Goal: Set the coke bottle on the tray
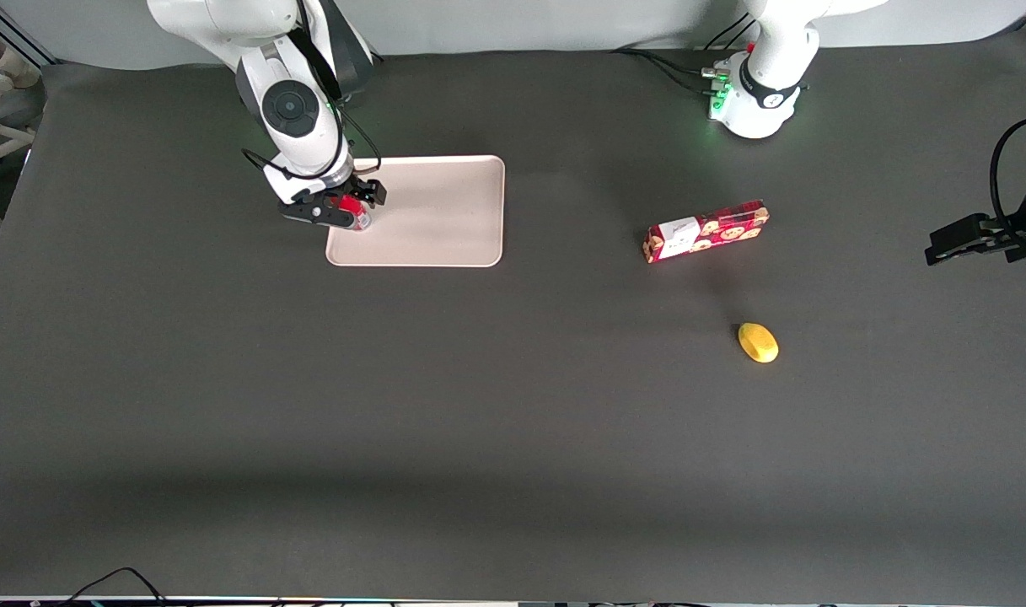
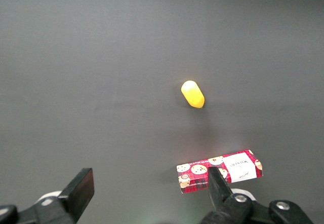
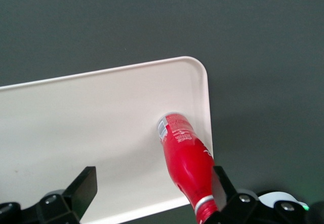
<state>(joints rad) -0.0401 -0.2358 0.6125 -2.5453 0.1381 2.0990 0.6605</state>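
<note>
The coke bottle (image 3: 186, 164) is slim and red with a silvery base and a red cap. Its base rests on the pale pinkish-beige tray (image 3: 76, 127), close to a rounded corner. The bottle stands upright, with its neck right by one finger (image 3: 223, 187) of my right gripper (image 3: 154, 193). The jaws stand wide apart, and the other finger is well clear of the bottle. In the front view the gripper (image 1: 337, 211) hovers well above the edge of the tray (image 1: 445, 211) nearest the working arm's end. The bottle (image 1: 351, 211) shows there as a red patch between the fingers.
A red rectangular snack box (image 1: 706, 230) lies on the dark table toward the parked arm's end. A yellow lemon-like object (image 1: 758, 342) lies nearer the front camera than the box. Both also show in the left wrist view, the box (image 2: 220, 171) and the yellow object (image 2: 193, 94).
</note>
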